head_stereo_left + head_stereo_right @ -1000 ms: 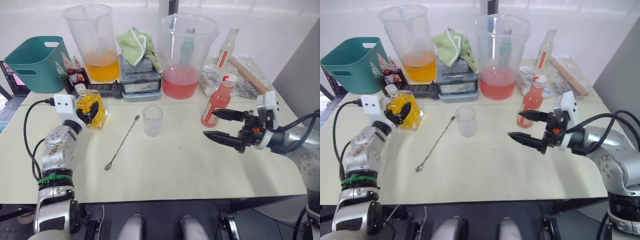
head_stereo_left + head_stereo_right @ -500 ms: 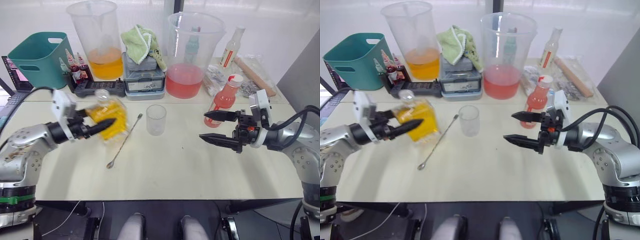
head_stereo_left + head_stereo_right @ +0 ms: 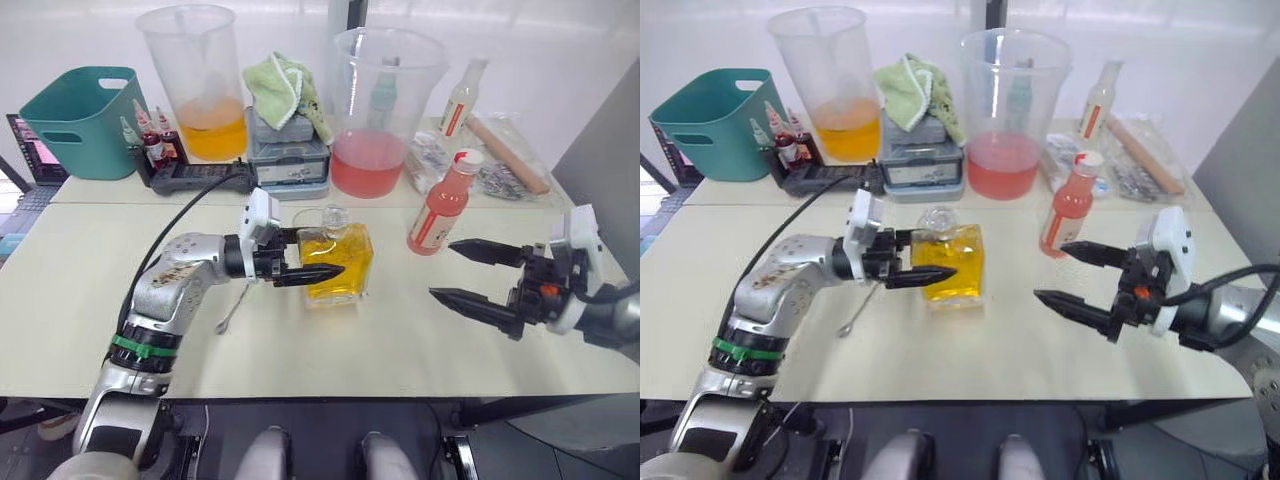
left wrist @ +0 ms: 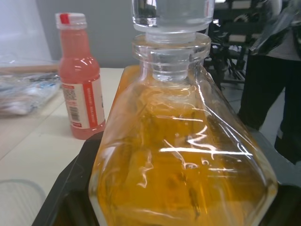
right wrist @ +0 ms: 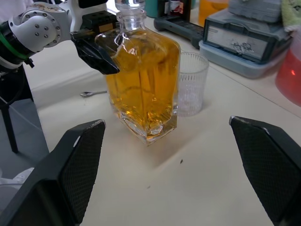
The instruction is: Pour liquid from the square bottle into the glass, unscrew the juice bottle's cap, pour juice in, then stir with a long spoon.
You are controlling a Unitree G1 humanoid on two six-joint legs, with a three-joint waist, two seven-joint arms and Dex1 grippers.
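Left eye view, square bottle upright, neck up

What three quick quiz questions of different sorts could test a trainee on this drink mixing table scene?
1. True or false: the left gripper is shut on the square clear glass bottle of yellow-orange liquid.
2. Which stands nearest that bottle: A) the small clear ribbed tumbler, B) the teal plastic tub, C) the folded green cloth?
3. Fill in: the tall slim bottle of pink-red juice has its white and red cap ____.

Key: 1 true. 2 A. 3 on.
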